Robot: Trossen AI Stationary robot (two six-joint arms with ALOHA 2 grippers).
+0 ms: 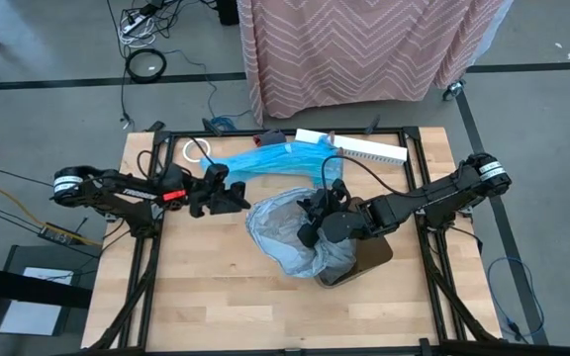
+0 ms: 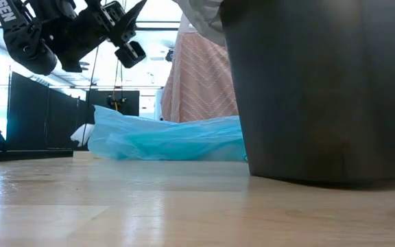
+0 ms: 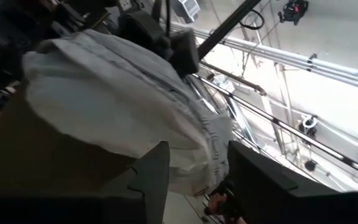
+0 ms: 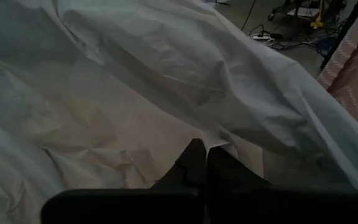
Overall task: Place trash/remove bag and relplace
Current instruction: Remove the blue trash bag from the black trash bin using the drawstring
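Grey bag [image 1: 290, 237] sat draped over the bin [image 1: 369, 259] at table centre; right hand [image 1: 310, 220] was pinched shut on its rim, left hand [image 1: 237, 198] gaped empty just at 9 o'clock of it.

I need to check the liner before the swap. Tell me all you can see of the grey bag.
The grey bag is a thin, translucent, wrinkled plastic liner, draped over the dark bin and spilling out well above the table toward the left. The right gripper is shut on a fold of it. The left gripper hovers open at its edge.
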